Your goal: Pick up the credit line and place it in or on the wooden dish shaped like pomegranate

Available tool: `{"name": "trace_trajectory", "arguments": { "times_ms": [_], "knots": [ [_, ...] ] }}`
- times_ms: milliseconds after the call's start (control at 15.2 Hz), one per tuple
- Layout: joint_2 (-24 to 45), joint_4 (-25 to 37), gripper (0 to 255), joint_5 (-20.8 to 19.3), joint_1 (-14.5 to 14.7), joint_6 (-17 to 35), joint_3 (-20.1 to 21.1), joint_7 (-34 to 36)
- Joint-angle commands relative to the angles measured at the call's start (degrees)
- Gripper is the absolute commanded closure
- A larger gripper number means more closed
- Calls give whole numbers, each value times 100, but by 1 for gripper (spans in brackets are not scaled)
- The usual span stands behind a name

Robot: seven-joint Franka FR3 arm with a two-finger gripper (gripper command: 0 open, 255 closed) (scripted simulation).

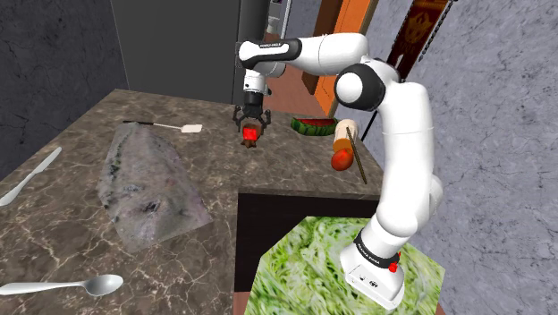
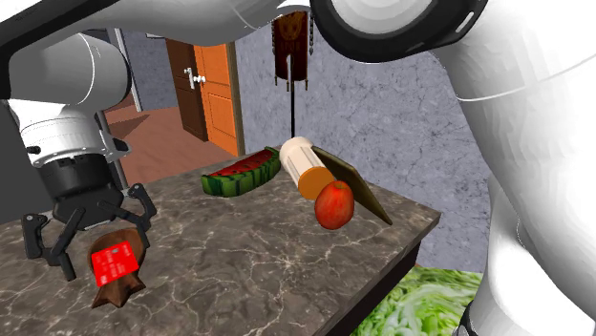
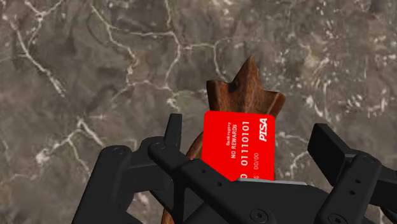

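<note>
A: Where's the credit card?
B: The red credit card [image 3: 239, 145] lies on the wooden pomegranate dish [image 3: 245, 89], on the far part of the marble counter [image 1: 71, 233], left of the watermelon slice [image 1: 313, 125] in the shoulder view.
A: Any writing?
B: "PISA", "NO REWARDS", "0110101", "00/00".
A: And the claw?
B: The gripper [image 2: 95, 237] hangs over it with its fingers spread wide, off the card.

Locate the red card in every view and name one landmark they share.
Shoulder view: red card at upper centre, under the gripper.
Second exterior view: card at lower left, on the brown dish.
Wrist view: card between the open fingers, over the dish.
Shared landmark: the brown dish beneath it.
</note>
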Motion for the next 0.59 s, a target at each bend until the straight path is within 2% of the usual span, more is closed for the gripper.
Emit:
{"name": "trace_trajectory", "arguments": {
  "times_ms": [0,66,528],
  "knots": [
    [177,594,0,-17,-77,-428,-12,50],
    [276,883,0,-21,-109,-617,-12,80],
    [276,883,0,-21,-109,-617,-11,80]
  ]
}}
